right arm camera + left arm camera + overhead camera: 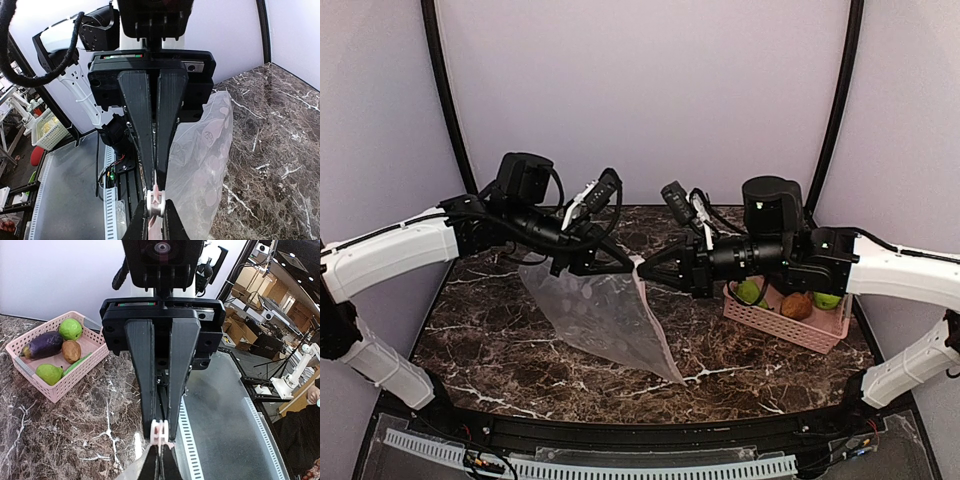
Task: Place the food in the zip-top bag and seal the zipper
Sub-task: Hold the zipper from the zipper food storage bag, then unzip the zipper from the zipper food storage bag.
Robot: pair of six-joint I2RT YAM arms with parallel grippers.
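Aloft — left gripper [629,265], right gripper [644,269] clamp zipper [159,431].

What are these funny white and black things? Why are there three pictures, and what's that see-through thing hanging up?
They are two robot arms. One picture looks down from above; the other two come from a camera on each wrist. The left fingers and right fingers are both pinched shut on the pink zipper strip of a clear dotted bag, which hangs down toward the marble table. A pink basket on the table holds toy food: an eggplant, a pear and others.
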